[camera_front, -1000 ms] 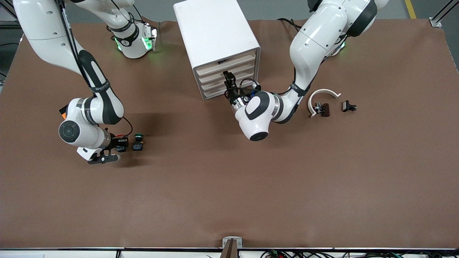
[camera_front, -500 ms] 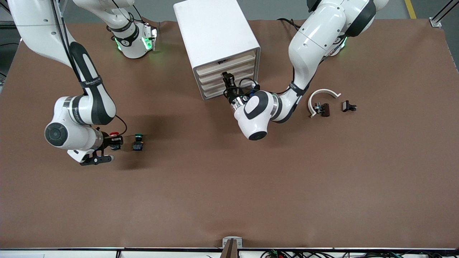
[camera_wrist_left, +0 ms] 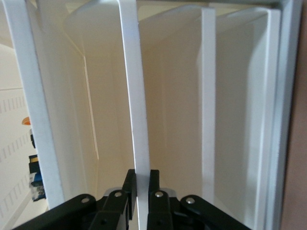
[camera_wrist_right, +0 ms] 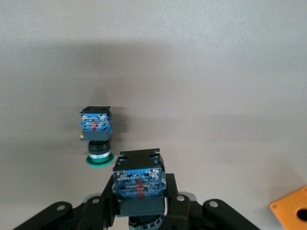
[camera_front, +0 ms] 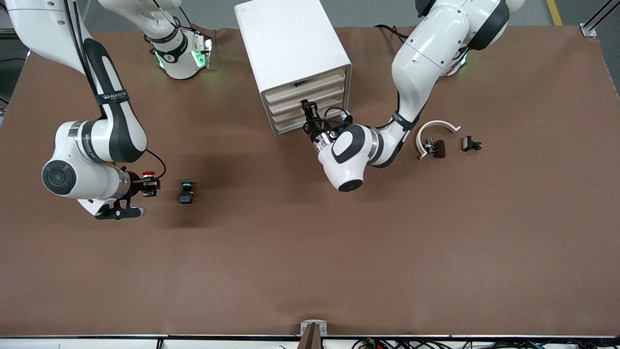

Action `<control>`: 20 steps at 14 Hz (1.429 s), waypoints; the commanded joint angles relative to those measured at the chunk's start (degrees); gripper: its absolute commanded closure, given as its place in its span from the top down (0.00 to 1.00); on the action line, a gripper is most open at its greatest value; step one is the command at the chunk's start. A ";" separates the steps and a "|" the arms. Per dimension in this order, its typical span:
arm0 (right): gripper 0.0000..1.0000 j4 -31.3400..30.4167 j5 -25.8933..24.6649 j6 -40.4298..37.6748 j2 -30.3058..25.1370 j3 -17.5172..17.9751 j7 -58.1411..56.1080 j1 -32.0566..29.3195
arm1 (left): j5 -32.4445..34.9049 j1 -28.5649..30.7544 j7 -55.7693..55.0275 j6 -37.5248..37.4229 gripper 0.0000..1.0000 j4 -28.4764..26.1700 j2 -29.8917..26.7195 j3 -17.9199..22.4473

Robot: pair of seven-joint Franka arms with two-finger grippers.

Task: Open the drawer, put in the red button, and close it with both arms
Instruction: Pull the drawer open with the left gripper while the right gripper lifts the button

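The red button [camera_front: 149, 174], red cap on a dark body, is held in my right gripper [camera_front: 151, 186], which is shut on its body above the table beside the green-capped switch [camera_front: 186, 191]. In the right wrist view the held button's body [camera_wrist_right: 139, 184] sits between the fingers of the right gripper [camera_wrist_right: 140, 201], and the green switch [camera_wrist_right: 96, 134] lies on the table apart from it. My left gripper [camera_front: 306, 105] is at the front of the white drawer cabinet [camera_front: 290, 43]. In the left wrist view the left gripper [camera_wrist_left: 142, 179] is shut on a thin white drawer lip [camera_wrist_left: 138, 105].
A white curved piece [camera_front: 437, 127] and two small dark parts [camera_front: 436, 147] [camera_front: 471, 144] lie toward the left arm's end of the table. An orange plate corner [camera_wrist_right: 292, 208] shows in the right wrist view.
My right gripper has drawn away from the green switch toward the right arm's end of the table, carrying the red button. My left gripper stays at the drawer front.
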 commanded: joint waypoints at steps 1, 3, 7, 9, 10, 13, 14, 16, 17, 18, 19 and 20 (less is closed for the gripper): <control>0.15 -0.29 -0.09 -3.68 -3.36 0.04 8.56 3.19 | -0.47 1.75 0.85 -0.28 0.00 0.89 0.66 0.46; 0.15 -0.11 0.08 -5.53 -4.16 0.13 15.84 5.12 | -0.55 3.59 1.28 -0.02 0.00 1.06 0.74 0.55; 0.15 -0.11 0.08 -8.08 -6.35 0.21 32.72 11.79 | -0.82 7.63 1.90 0.60 0.00 1.68 0.66 0.55; 0.14 0.06 0.08 -9.66 -7.67 0.13 41.76 16.71 | -0.99 10.00 1.81 2.79 0.00 1.76 0.57 0.55; 0.14 0.41 0.08 -9.93 -7.85 0.21 47.12 19.34 | -1.43 10.71 1.81 3.84 0.00 1.76 0.57 0.55; 0.14 3.13 3.06 -10.55 -7.77 0.13 60.40 25.85 | -2.05 11.77 1.90 5.78 0.00 2.20 0.57 0.55; 0.14 4.45 4.11 -10.55 -7.59 0.13 64.71 27.70 | -2.05 12.03 1.90 6.22 0.00 2.64 0.66 0.64; 0.14 7.17 4.56 -10.46 -7.24 0.13 72.62 31.22 | -2.05 12.12 2.08 6.49 0.37 3.34 0.66 0.64; 0.14 8.66 4.65 -10.37 -7.15 0.13 76.40 32.80 | -2.05 12.04 2.08 6.49 0.68 3.43 0.66 0.64; 0.14 10.42 4.74 -10.20 -6.28 0.13 81.23 34.30 | -2.05 12.03 1.99 6.49 1.00 3.52 0.48 0.55; 0.14 12.00 5.00 -10.11 -5.31 0.13 84.67 35.62 | -1.70 12.12 1.90 6.40 1.00 4.04 0.39 0.64; 0.14 13.24 5.27 -10.02 -4.52 0.13 86.97 36.50 | -1.26 12.21 1.90 6.14 1.00 4.92 0.39 0.73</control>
